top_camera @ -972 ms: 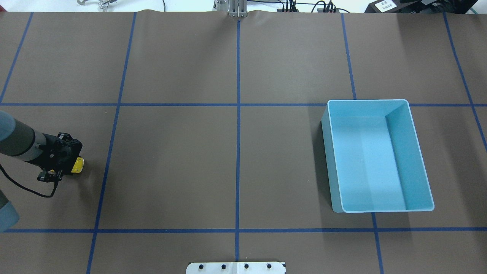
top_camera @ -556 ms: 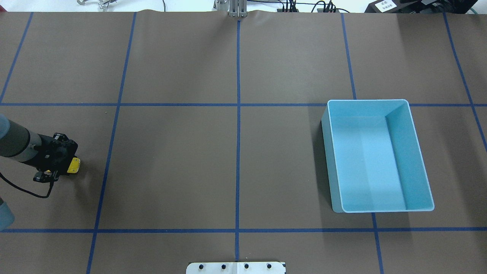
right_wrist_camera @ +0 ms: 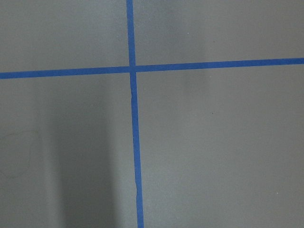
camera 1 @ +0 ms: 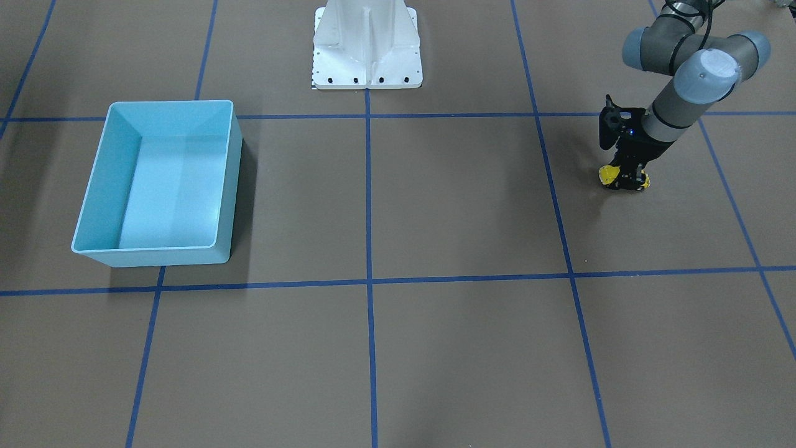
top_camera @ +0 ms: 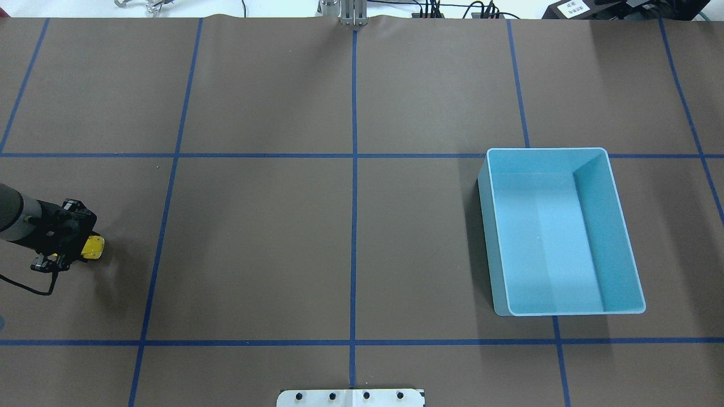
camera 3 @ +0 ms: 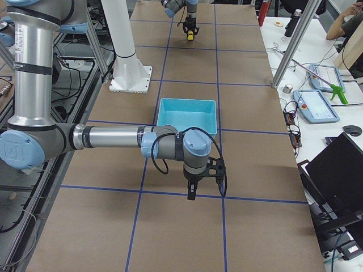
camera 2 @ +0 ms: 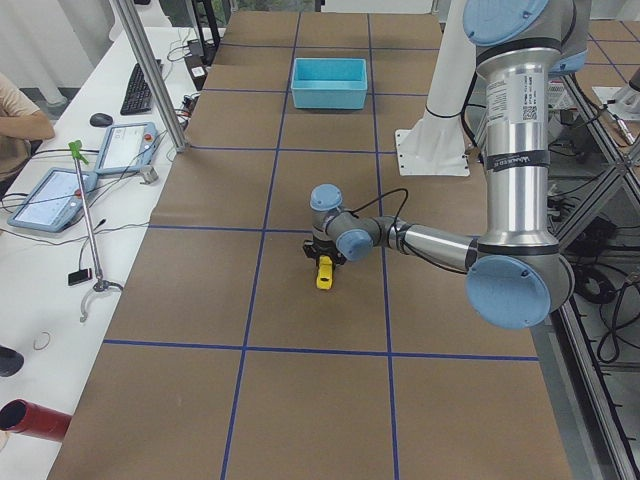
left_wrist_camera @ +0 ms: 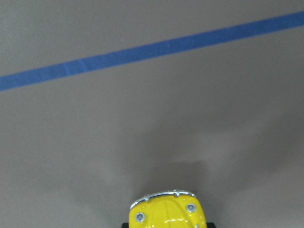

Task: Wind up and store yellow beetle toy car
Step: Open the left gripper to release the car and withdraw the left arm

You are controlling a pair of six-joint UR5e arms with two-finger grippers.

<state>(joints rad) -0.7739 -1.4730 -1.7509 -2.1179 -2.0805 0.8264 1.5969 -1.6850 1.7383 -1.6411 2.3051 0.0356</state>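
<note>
Starting with the toy car (top_camera: pixel 92 247): down low at the bench (top_camera: pixel 350 85), way out on the robot's left side, on brown paper gridded with blue tape lines (top_camera: pixel 354 226). Pinched across the middle by the black fingers (camera 1: pixel 624 174) of the left gripper (top_camera: pixel 79 249), with yellow showing on either side of them from the front-facing camera. Wheel contact with the paper: impossible to judge. From the left wrist camera, just a glossy rounded end with a chrome bumper and two small round lamps, peeking in at the bottom edge.

Moving out to the left arm (camera 2: pixel 430 242): upper link standing straight up, elbow dropped low, forearm running almost level just above the bench, wrist bent, gripper pointed down onto the car.

Over to the bin (top_camera: pixel 546 149) now: light blue, open-topped, sitting on the robot's right half, well apart from the car.

And further out, the right arm (camera 3: pixel 110 137), caught only by the right-end camera: upper link upright, forearm stretched out level, right gripper (camera 3: pixel 191 195) hanging straight down just over a tape line, on the camera's side of the bin and apart from it. Spread wide open, those fingers. Through the right wrist camera, crossing tape on brown paper.
</note>
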